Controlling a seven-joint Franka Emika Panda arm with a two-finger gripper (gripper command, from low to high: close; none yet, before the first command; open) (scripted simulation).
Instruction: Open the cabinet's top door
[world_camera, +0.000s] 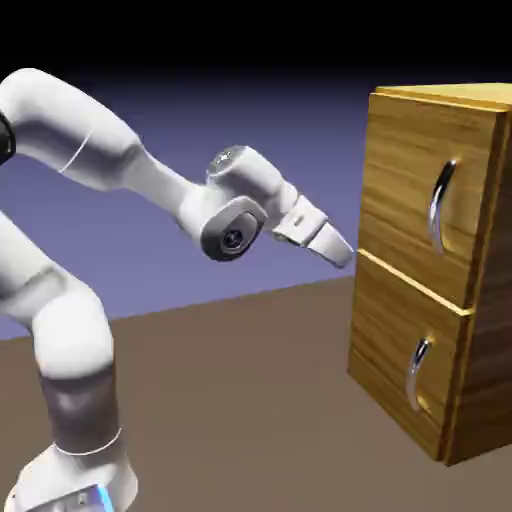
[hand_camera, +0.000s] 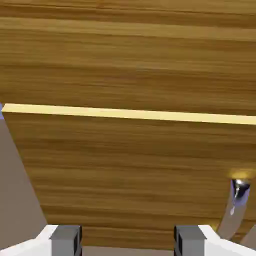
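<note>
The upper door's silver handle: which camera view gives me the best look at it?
The exterior view: it shows the top door's curved silver handle whole, with both ends meeting the wood. The hand view doesn't show that handle; the one at its lower right is the bottom door's handle.

White arm (world_camera: 95, 135) bent, reaching toward exterior view's right; hand (world_camera: 302, 222) tilted downward; jaws wide apart.

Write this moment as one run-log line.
pincer: open, empty | top door: shut | top handle: untouched | bottom door: shut | next: likely reach top handle
</note>
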